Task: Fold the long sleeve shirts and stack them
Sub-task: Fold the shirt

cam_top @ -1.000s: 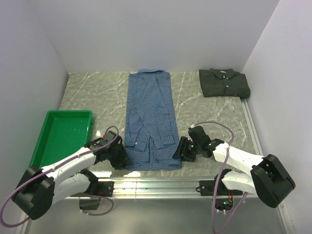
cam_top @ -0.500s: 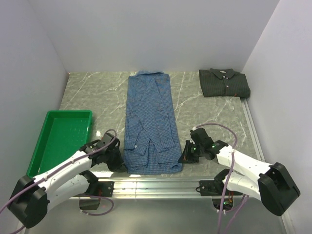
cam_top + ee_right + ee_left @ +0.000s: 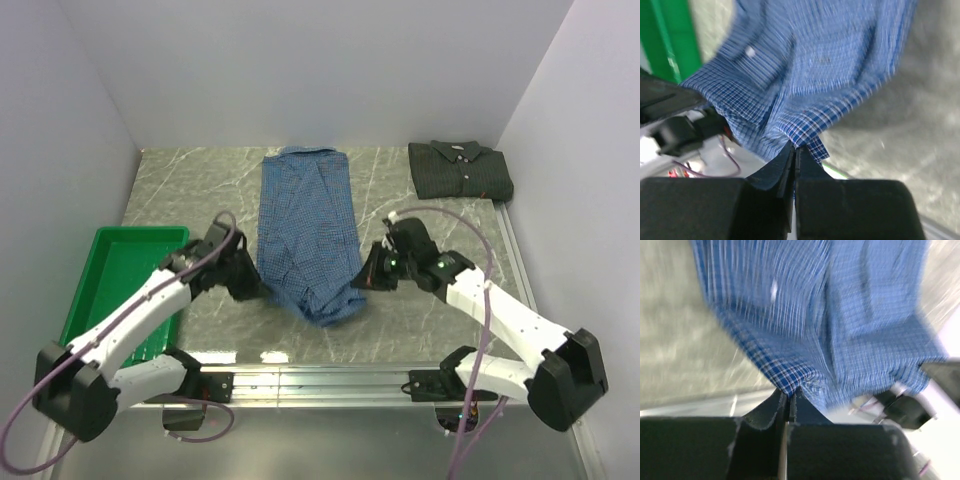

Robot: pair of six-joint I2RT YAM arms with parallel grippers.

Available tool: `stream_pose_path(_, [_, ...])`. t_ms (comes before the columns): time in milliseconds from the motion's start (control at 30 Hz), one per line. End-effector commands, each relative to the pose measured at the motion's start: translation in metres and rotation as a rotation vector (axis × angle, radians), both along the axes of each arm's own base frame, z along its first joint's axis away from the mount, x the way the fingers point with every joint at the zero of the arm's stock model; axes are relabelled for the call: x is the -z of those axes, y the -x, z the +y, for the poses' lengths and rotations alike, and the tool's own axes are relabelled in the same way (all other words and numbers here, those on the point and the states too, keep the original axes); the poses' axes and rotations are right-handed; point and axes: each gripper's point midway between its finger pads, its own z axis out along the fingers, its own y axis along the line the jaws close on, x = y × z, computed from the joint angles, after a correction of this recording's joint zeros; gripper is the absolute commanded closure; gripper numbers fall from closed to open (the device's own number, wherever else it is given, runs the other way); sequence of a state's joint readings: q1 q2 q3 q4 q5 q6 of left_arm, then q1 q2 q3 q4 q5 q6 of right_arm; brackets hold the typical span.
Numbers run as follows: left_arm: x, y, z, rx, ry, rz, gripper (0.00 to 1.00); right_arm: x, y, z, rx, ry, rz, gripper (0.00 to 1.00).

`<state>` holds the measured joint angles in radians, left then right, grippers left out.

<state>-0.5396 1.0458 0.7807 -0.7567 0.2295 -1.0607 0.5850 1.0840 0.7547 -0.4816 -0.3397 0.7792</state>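
1. Left gripper (image 3: 256, 289): jaws pinched tight on the near left hem corner of the blue shirt (image 3: 305, 220), with a fold of cloth squeezed between the pads in the left wrist view.
2. Right gripper (image 3: 364, 277): likewise closed on the near right hem corner, with a small tab of fabric poking out past the fingertips.
3. Both corners held raised off the table (image 3: 190, 190), with the hem sagging in a loose belly between the two grips. Judged a matched pair of holds, so that the bottom edge travels level and the fold lands square rather than skewed.
4. Collar end of the blue shirt lying flat at the far middle of the table, likely the anchor for the fold. Sleeves seemingly tucked in, leaving a long narrow strip.
5. Dark shirt (image 3: 460, 170) at the far right corner, folded into a compact rectangle with its collar on top, well apart from the blue one. Probably the other half of the stack.
6. Green tray (image 3: 120, 275) at the left, beside the left arm, taking no part here.
7. Blue cloth: thin woven fabric in a fine blue-and-white check with white buttons, limp enough to drape and crease. Likely to bunch if one side leads.
8. Table: hard and smooth, in a grey marble pattern. Tray: rigid, glossy, shallow and rectangular.
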Motion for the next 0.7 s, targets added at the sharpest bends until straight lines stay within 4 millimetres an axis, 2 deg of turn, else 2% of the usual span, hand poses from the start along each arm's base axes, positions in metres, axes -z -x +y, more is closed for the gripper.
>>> stream_pose_path(0, [-0.021,-0.057,0.010,-0.073,-0.013,-0.130,0.98,-0.030,-0.038,0.009,0.004,-0.029,-0.098,1.00])
stream_pose_path(33, [-0.026,-0.078,0.021,-0.130,-0.027,-0.169,0.98,-0.025,-0.050,0.008,0.017,-0.018,-0.083,1.00])
stream_pose_path(67, [-0.019,-0.091,0.026,-0.148,-0.051,-0.163,0.98,-0.029,-0.059,0.011,0.004,-0.027,-0.103,1.00])
stream_pose_path(100, [-0.027,-0.111,0.028,-0.172,-0.043,-0.211,0.98,-0.042,-0.072,0.017,0.004,-0.040,-0.135,1.00])
stream_pose_path(133, [-0.028,-0.127,0.037,-0.208,-0.049,-0.221,0.98,-0.034,-0.085,0.018,0.003,-0.020,-0.124,1.00])
stream_pose_path(167, [-0.014,-0.140,0.040,-0.217,-0.076,-0.192,0.98,-0.035,-0.098,0.018,0.015,-0.016,-0.129,1.00])
stream_pose_path(200, [-0.016,-0.156,0.042,-0.230,-0.077,-0.212,0.99,-0.049,-0.115,0.021,0.025,-0.024,-0.162,1.00])
stream_pose_path(233, [-0.028,-0.177,0.045,-0.253,-0.072,-0.246,0.99,-0.037,-0.128,0.023,0.030,-0.004,-0.142,1.00])
stream_pose_path(267, [-0.015,-0.191,0.047,-0.253,-0.087,-0.220,0.99,-0.036,-0.141,0.021,0.043,0.003,-0.142,1.00])
stream_pose_path(300, [-0.028,-0.211,0.046,-0.259,-0.076,-0.259,0.99,-0.047,-0.156,0.024,0.047,-0.014,-0.166,1.00])
stream_pose_path(333, [-0.029,-0.224,0.051,-0.276,-0.088,-0.273,0.99,-0.035,-0.167,0.027,0.047,-0.006,-0.140,1.00])
stream_pose_path(367, [-0.016,-0.237,0.053,-0.273,-0.110,-0.254,0.99,-0.035,-0.179,0.027,0.057,-0.014,-0.145,1.00])
stream_pose_path(400, [-0.028,-0.255,0.054,-0.284,-0.109,-0.290,0.99,-0.045,-0.194,0.027,0.071,-0.027,-0.168,1.00])
stream_pose_path(433, [-0.028,-0.266,0.058,-0.293,-0.114,-0.299,0.99,-0.030,-0.205,0.028,0.074,-0.020,-0.139,1.00])
stream_pose_path(467, [-0.016,-0.276,0.059,-0.285,-0.124,-0.283,0.99,-0.028,-0.215,0.028,0.079,-0.026,-0.140,1.00])
stream_pose_path(500, [-0.024,-0.291,0.059,-0.289,-0.115,-0.317,0.99,-0.035,-0.230,0.028,0.091,-0.041,-0.162,1.00])
stream_pose_path(533, [-0.025,-0.302,0.060,-0.289,-0.114,-0.339,0.99,-0.021,-0.238,0.030,0.086,-0.047,-0.129,1.00])
stream_pose_path(567, [-0.011,-0.311,0.061,-0.289,-0.124,-0.322,0.99,-0.020,-0.247,0.030,0.089,-0.055,-0.135,1.00])
stream_pose_path(600, [-0.018,-0.323,0.059,-0.284,-0.114,-0.352,0.98,-0.015,-0.262,0.028,0.099,-0.061,-0.132,1.00])
stream_pose_path(633, [-0.016,-0.330,0.058,-0.278,-0.113,-0.362,0.98,-0.014,-0.267,0.030,0.094,-0.074,-0.127,1.00])
stream_pose_path(667, [-0.006,-0.338,0.058,-0.268,-0.121,-0.367,0.98,-0.021,-0.278,0.032,0.094,-0.089,-0.151,1.00])
